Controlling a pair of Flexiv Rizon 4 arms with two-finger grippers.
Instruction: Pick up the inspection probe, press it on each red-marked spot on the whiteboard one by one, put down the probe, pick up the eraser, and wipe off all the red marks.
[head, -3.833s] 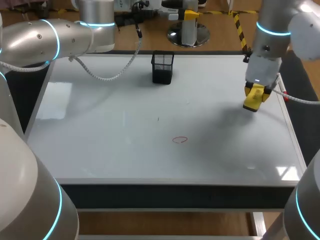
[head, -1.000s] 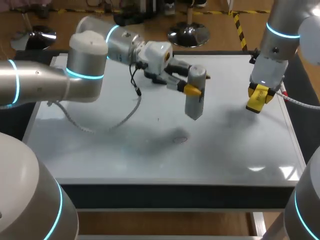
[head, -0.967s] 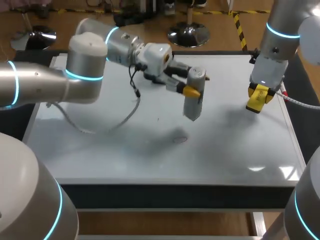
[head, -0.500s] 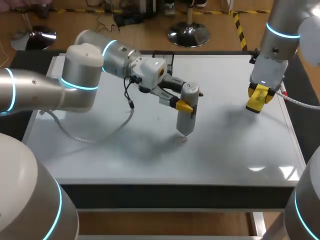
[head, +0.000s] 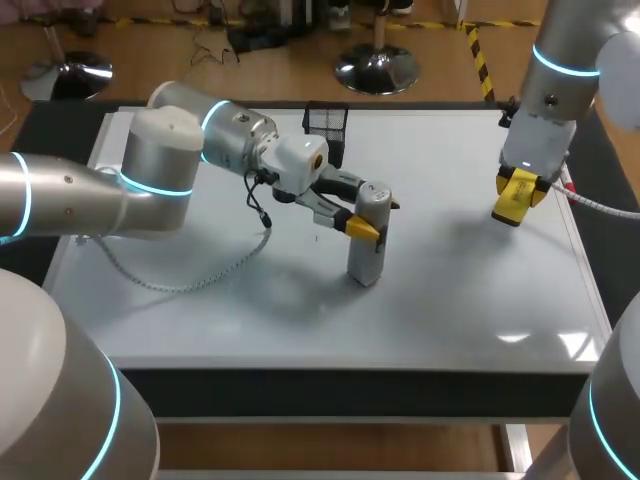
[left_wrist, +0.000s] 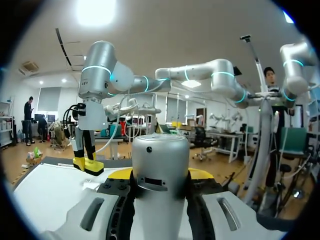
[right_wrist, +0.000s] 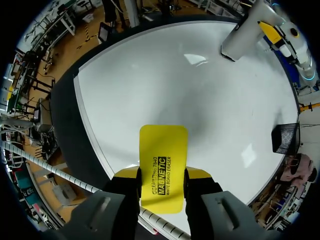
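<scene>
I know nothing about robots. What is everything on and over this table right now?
whiteboard: one, white, covers the table top.
inspection probe: one, grey cylinder, upright near the board's middle, lower end on or just above the surface.
eraser: one, yellow, held over the board's right side.
mesh holder: one, black, at the board's far edge.
cable: one, grey, hanging from the left arm onto the board.
left gripper: one, yellow-tipped, closed on the inspection probe.
right gripper: one, yellow-tipped, closed on the eraser.
</scene>
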